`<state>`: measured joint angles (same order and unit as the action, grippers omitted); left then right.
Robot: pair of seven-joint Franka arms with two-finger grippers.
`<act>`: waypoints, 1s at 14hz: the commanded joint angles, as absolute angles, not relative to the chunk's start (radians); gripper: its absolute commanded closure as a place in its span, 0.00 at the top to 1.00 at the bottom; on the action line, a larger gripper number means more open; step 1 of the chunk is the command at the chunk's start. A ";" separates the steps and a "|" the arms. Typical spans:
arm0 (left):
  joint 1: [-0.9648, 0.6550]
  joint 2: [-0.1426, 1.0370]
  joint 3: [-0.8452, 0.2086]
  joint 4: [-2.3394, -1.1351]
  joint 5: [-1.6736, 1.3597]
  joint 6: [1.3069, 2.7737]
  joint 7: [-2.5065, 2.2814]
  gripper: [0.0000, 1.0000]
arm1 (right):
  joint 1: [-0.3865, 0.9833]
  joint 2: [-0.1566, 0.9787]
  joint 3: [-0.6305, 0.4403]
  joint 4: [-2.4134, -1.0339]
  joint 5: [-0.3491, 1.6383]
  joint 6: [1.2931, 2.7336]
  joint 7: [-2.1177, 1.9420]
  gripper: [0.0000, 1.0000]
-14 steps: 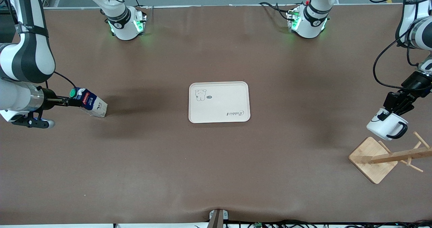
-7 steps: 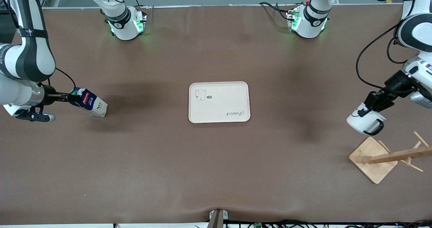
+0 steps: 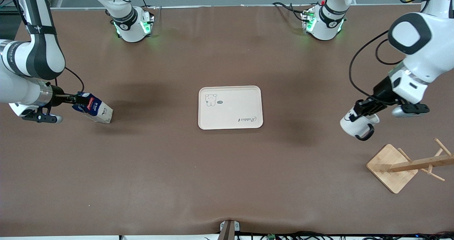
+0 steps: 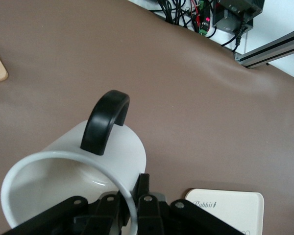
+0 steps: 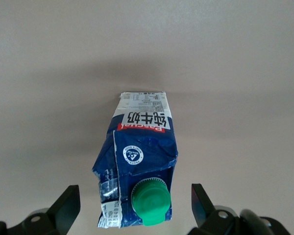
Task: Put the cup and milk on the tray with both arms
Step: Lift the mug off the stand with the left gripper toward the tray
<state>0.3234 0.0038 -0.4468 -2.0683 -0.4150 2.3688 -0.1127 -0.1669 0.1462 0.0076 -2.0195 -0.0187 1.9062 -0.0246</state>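
The left tool (image 3: pixel 365 108) is closed on the rim of the glossy white round cup (image 3: pixel 355 126), over the brown desk (image 3: pixel 227 169) near the wooden rack (image 3: pixel 393 167). The right tool (image 5: pixel 134 208) stands open around the creased blue milk (image 3: pixel 93 108) carton's top. The flat cream tray (image 3: pixel 230 107) lies between them.

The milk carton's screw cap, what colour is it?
Green, on the dark blue milk carton. The right wrist view shows the cap best.

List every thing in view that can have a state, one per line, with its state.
cup: off the table, tilted, gripped at its rim.
left gripper: shut on the cup, over bare table between tray and rack.
milk: on the table, upright, not gripped.
right gripper: open, fingers either side of the milk's top.
tray: flat, nothing on it.
wooden rack: standing, pegs bare.
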 commanded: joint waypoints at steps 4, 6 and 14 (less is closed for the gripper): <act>0.214 0.159 -0.568 -1.951 -0.073 2.364 -0.656 0.00 | -0.176 0.091 0.015 -2.123 0.014 1.972 -0.017 1.00; 0.129 0.211 -0.569 -1.921 0.018 2.336 -0.818 0.00 | -0.176 0.084 0.015 -2.175 0.012 2.044 -0.018 1.00; -0.123 0.471 -0.561 -1.752 0.095 2.206 -1.196 0.00 | -0.184 0.086 0.017 -2.195 0.015 2.102 -0.017 0.00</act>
<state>-0.0783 0.3821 -0.5676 -1.8296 0.0670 2.2321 -1.1066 -0.1690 0.1224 0.0048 -2.1677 -0.0016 2.1218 -0.0230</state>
